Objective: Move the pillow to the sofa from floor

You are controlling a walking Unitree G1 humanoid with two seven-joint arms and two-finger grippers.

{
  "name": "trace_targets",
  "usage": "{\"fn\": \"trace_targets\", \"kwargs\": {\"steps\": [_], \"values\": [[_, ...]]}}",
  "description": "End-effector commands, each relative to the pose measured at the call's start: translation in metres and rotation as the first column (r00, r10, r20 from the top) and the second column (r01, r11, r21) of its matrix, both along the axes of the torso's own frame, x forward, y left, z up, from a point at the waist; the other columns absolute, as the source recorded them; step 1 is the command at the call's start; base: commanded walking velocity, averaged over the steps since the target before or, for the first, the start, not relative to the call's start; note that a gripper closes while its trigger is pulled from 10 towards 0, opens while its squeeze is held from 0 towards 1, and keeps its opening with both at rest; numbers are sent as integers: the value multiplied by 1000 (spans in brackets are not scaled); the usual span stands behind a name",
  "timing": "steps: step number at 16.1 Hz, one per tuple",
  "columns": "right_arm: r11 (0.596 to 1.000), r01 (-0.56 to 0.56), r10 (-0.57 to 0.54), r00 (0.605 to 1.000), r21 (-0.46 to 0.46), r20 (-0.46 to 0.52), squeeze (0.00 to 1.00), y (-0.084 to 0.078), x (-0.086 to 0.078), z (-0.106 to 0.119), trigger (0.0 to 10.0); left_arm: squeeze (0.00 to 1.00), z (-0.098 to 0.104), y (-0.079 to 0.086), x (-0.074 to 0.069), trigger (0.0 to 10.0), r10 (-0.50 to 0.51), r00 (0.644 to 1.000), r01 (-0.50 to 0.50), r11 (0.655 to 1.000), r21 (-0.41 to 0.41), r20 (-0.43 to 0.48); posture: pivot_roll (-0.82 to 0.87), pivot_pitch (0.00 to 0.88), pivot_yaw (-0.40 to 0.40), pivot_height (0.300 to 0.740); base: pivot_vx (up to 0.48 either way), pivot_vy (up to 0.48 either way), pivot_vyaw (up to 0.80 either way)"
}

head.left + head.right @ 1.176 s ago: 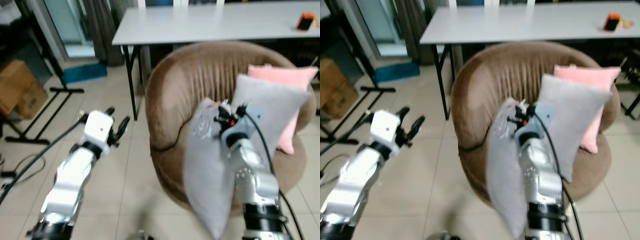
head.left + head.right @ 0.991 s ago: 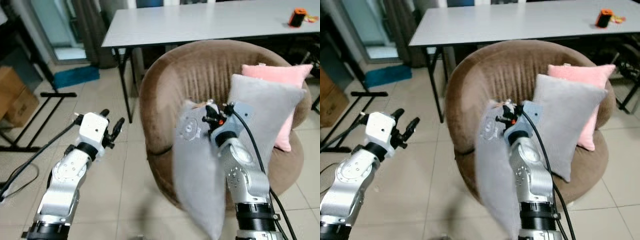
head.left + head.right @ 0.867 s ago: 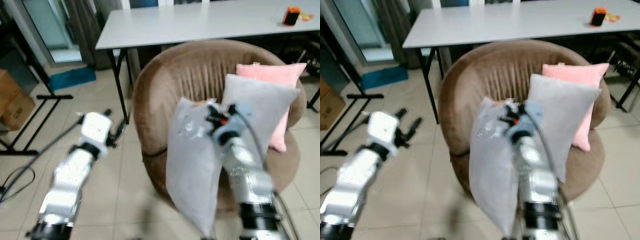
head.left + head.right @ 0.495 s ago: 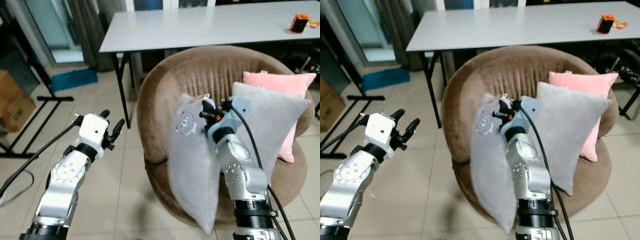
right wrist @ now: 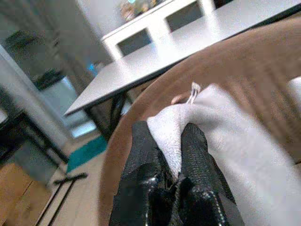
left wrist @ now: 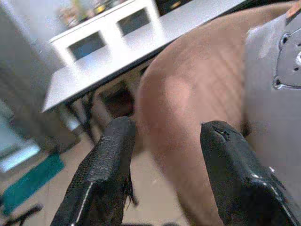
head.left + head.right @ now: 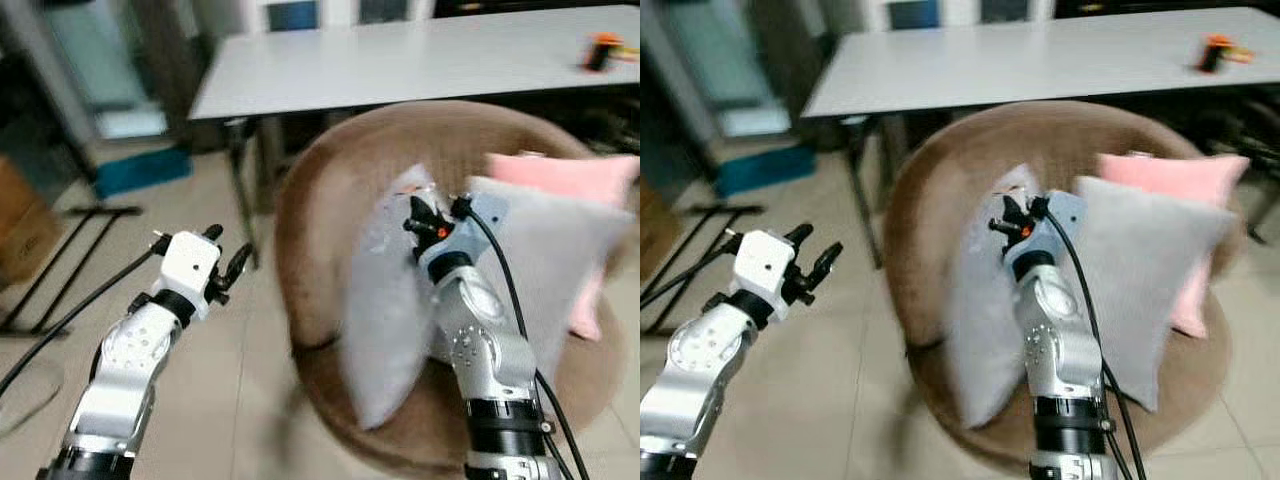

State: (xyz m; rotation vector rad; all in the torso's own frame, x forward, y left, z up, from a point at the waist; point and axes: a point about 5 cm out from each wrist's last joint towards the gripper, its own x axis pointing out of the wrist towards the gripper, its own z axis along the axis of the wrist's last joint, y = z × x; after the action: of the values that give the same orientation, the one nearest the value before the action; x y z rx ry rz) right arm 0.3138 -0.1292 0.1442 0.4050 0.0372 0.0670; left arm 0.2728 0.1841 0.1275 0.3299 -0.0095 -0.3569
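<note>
My right fingers (image 5: pixel 162 157) are clamped on the top corner of the grey pillow (image 7: pixel 385 310), pinching a fold of its fabric between them. My right gripper (image 7: pixel 1015 222) is raised in front of the brown round sofa (image 7: pixel 320 220), and the pillow hangs from that pinch, off the floor, its body drooping down against the sofa's inner back and over the front of the seat. Its lower tip is near the seat's front edge; I cannot tell whether it rests there. My right arm (image 7: pixel 485 360) rises from below, just beside the pillow, with a black cable running along it.

Two more cushions lean against the sofa's back to the right of the held one: a second grey cushion (image 7: pixel 1135 270) just beside my right arm, and a pink cushion (image 7: pixel 1185 185) behind it, partly covered by it.

My left fingers (image 6: pixel 110 160) are apart with nothing between them. My left gripper (image 7: pixel 228 258) is held up over the tiled floor (image 7: pixel 210 400), well apart from the sofa and to its left, pointing towards it.

Behind the sofa stands a long white worktop (image 7: pixel 400 55) on dark legs, with a small orange object (image 7: pixel 603 45) near its far right end. Both eye views are blurred.
</note>
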Motion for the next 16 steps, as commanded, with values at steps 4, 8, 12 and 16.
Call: {"fn": "trace_targets", "kwargs": {"steps": [4,8,12,16], "values": [[1000,-24,23,998,5,65,0,1,5,15,10000,0,3,-6,1,10000,-27,1000,27,1000,8,11,-31,0,63,740,309,0,-200],[997,-79,79,994,4,74,0,12,15,18,10000,0,1,-6,-1,10000,-38,999,38,999,17,-1,-20,0,56,740,222,0,0],[996,-63,58,996,71,68,0,22,38,23,10000,0,1,-7,-3,10000,-87,996,88,995,57,-17,4,0,45,740,0,0,0],[959,-143,144,989,243,15,0,45,63,23,10000,0,1,-9,-8,10000,-180,981,184,981,63,-69,29,0,50,740,0,0,0]]}}
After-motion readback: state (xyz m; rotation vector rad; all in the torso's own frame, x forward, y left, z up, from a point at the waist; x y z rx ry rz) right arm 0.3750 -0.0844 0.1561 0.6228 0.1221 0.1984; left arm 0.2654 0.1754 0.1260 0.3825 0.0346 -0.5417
